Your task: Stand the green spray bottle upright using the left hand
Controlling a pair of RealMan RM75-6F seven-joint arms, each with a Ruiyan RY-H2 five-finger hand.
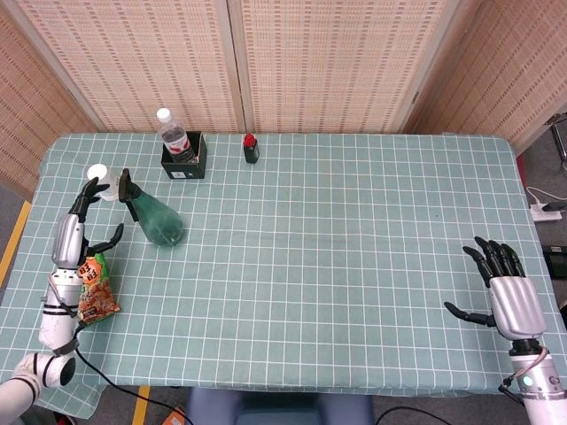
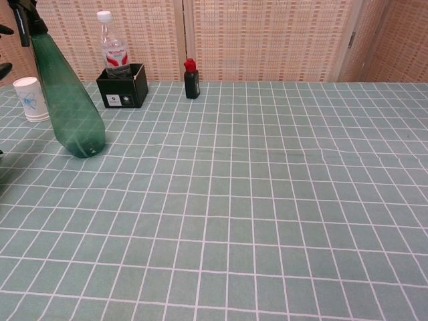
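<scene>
The green spray bottle point(image 1: 152, 216) stands up on its wide bottom near the left edge of the table point(image 1: 337, 266), with its black sprayer on top. Nothing holds it. The left hand point(image 1: 73, 232) is just to the left of the bottle and is not touching it. Its fingers point(image 1: 88, 189) are spread apart and hold nothing. In the chest view only dark fingertips show at the left edge, beside the bottle point(image 2: 65, 100).

A white paper cup point(image 1: 97, 174) stands near the back left corner, close behind the bottle. A bright snack bag point(image 1: 92, 289) lies by the left edge, partly under the left arm.

At the back edge sits a small black box point(image 1: 185, 158) with a clear water bottle point(image 1: 175, 140) in it. Just to its right stands a little dark bottle with a red cap point(image 1: 252, 149).

The right hand point(image 1: 501, 290) is far away, near the front right corner. Its fingers are spread and it holds nothing.
</scene>
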